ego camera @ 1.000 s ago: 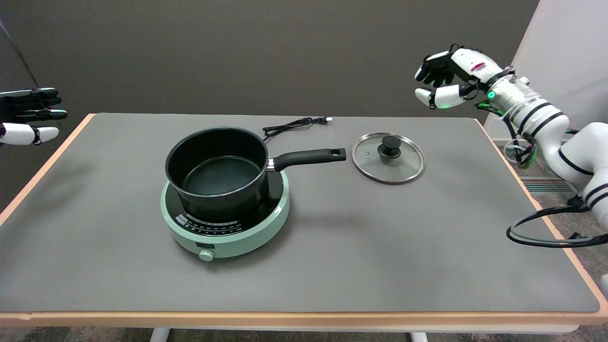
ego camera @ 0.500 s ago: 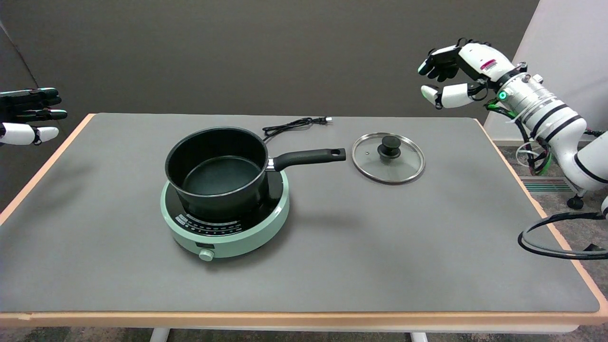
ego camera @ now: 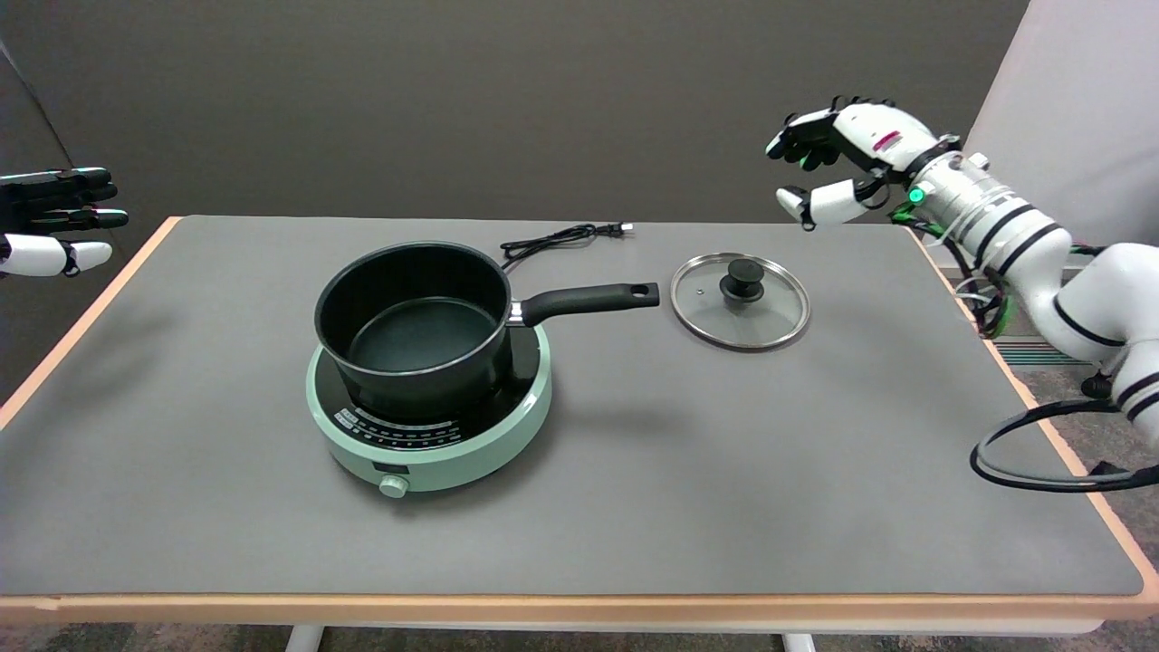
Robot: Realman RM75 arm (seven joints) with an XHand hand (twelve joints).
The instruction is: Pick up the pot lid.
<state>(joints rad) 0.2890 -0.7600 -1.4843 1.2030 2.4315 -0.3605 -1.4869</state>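
The glass pot lid (ego camera: 740, 301) lies flat on the grey table, right of centre, with its black knob (ego camera: 742, 278) pointing up. My right hand (ego camera: 828, 163) hangs in the air above and slightly right of the lid, well clear of it. Its fingers are spread apart, thumb below, and nothing is between them.
A black saucepan (ego camera: 416, 321) stands on a mint-green induction cooker (ego camera: 430, 421) left of the lid, its handle (ego camera: 589, 300) reaching toward the lid. A black power cord (ego camera: 561, 237) lies behind the pan. The idle left hand (ego camera: 54, 217) hovers at the far left.
My right hand has moved left, toward the space above the lid, after drifting slightly up and right. The lid and pan have not moved.
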